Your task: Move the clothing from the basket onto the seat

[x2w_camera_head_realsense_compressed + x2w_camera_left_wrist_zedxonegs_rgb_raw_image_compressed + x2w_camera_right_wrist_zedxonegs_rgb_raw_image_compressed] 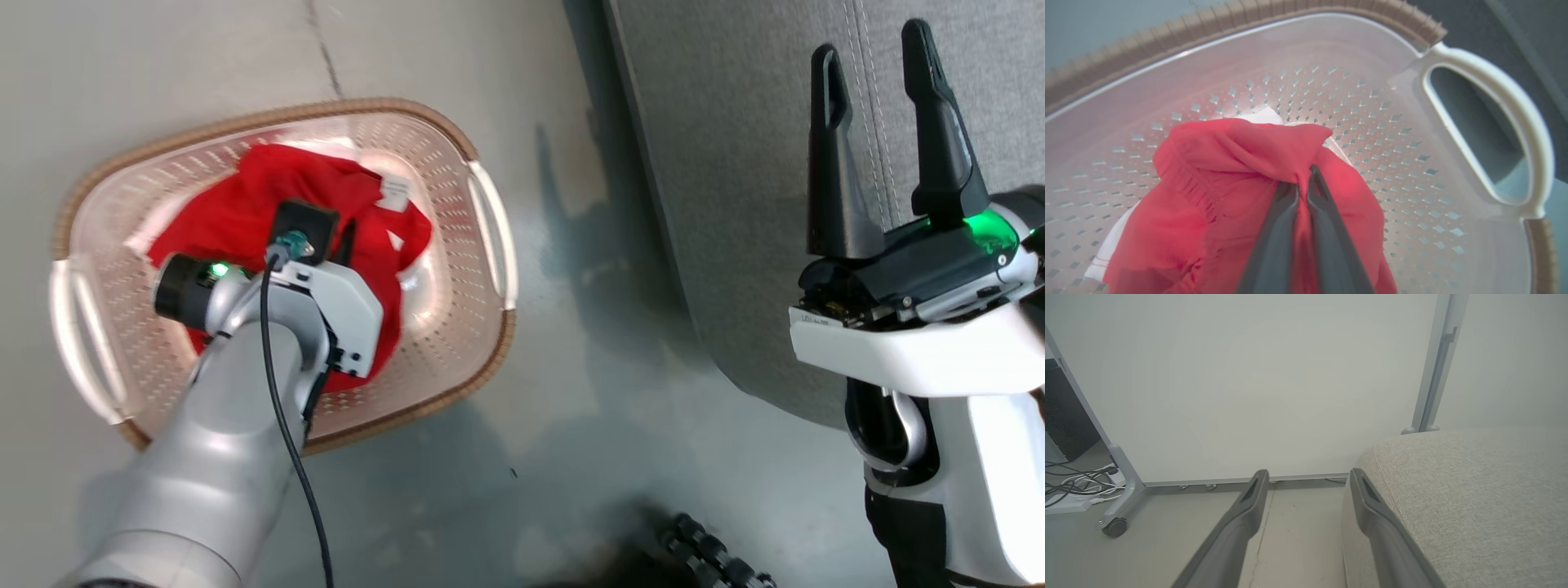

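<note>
Pinching a raised fold of the red clothing, my left claw is clamped tight on it inside the basket, where the heap lies bunched with no clear long axis, white trim peeking at its edges. The basket sits on the smooth grey floor, its length running toward the seat, one handle nearest it. My right claw hangs spread wide and empty by the seat's edge. Beyond stand a pale wall panel on a castor and loose cables
</note>
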{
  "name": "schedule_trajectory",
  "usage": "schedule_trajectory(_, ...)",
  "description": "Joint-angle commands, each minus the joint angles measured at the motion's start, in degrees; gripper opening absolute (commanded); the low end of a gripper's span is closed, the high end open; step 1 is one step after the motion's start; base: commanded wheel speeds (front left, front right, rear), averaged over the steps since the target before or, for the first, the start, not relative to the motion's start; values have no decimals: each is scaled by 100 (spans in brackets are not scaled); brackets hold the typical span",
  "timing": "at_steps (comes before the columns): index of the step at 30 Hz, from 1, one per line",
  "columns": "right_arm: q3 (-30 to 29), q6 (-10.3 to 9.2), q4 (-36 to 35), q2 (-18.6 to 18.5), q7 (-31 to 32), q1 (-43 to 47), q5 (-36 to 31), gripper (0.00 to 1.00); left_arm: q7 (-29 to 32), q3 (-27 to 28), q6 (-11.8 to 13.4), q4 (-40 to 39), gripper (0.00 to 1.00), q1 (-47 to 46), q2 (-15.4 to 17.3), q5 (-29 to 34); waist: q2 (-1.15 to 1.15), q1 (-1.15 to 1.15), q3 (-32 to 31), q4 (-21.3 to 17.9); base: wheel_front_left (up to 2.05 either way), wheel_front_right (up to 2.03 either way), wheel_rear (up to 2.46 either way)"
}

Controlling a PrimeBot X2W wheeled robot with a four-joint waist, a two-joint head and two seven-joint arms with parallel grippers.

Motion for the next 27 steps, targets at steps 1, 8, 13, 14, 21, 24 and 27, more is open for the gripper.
schedule_trajectory(1, -49, 11, 57, -27, -27, 102, -78, 100, -131, 31, 8, -109, 0, 113, -33, -93, 0, 0, -424, 377, 0, 0, 0)
schedule_trajectory(8, -195, 10, 366, -54, -19, 410, -431, 100, -616, 148, 128, -944, 0, 689, -162, -407, 0, 0, -1174, 916, 0, 0, 0)
schedule_trajectory(13, -277, 10, 632, -176, -16, 600, -613, 100, -708, 165, 217, -1613, 0, 1070, -184, -508, 0, 0, -1646, 1201, 0, 0, 0)
schedule_trajectory(14, -355, 8, 756, -196, 13, 702, -635, 100, -732, 166, 255, -1999, 0, 1277, -193, -557, 0, 0, -1868, 1339, 0, 0, 0)
schedule_trajectory(21, -512, 7, 948, -238, 203, 1003, -677, 100, -740, 405, 413, -3570, 0, 1842, -120, -599, 0, 0, -2526, 1659, 0, 0, 0)
schedule_trajectory(24, -554, 7, 982, -228, 297, 1166, -671, 100, -741, 562, 457, -4212, 0, 2048, -69, -589, 0, 0, -2813, 1750, 0, 0, 0)
schedule_trajectory(27, -549, 7, 1023, -219, 385, 1325, -680, 100, -741, 687, 417, -4740, 0, 2221, -18, -570, 0, 0, -3106, 1803, 0, 0, 0)
